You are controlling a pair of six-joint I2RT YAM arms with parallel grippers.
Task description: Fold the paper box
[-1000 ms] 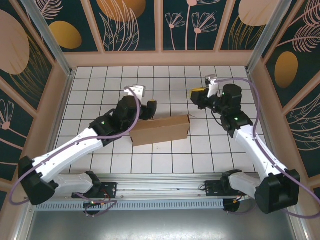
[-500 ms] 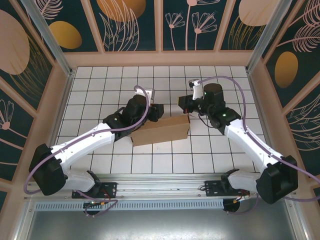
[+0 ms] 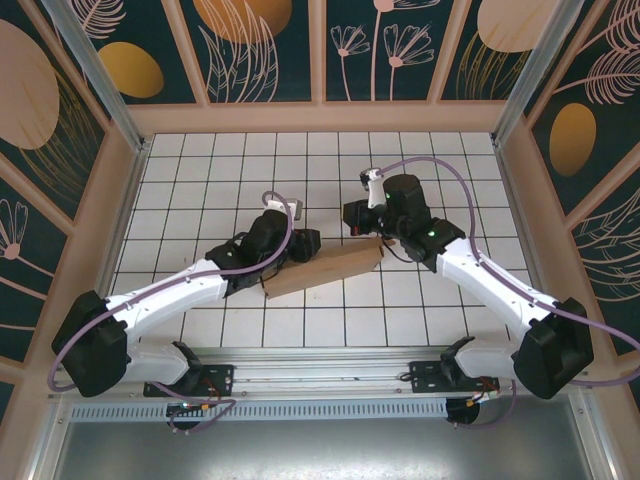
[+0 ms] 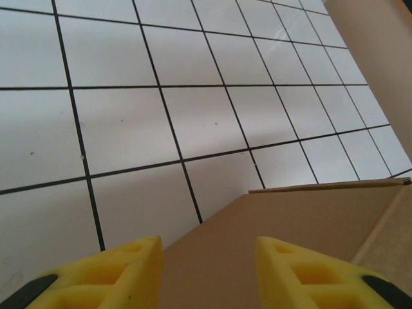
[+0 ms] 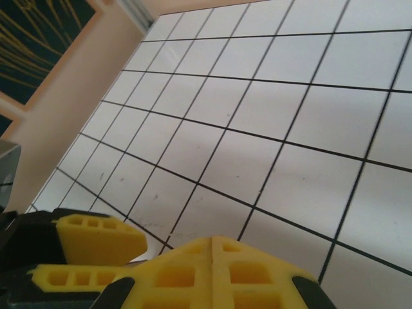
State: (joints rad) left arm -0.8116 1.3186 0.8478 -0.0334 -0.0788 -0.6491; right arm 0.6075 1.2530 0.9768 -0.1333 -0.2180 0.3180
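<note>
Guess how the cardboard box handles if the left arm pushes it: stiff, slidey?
Probably light and flexy: the paper box shows a thin single-sheet edge in the left wrist view, so walls likely bow or fold under a push. It will likely slide easily, since the table looks smooth and glossy. Unlikely to roll; its faces are flat.

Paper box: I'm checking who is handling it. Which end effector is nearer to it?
Left. The left end effector straddles the paper box at its left end; the right end effector, shut, is just beyond its far right corner.
</note>
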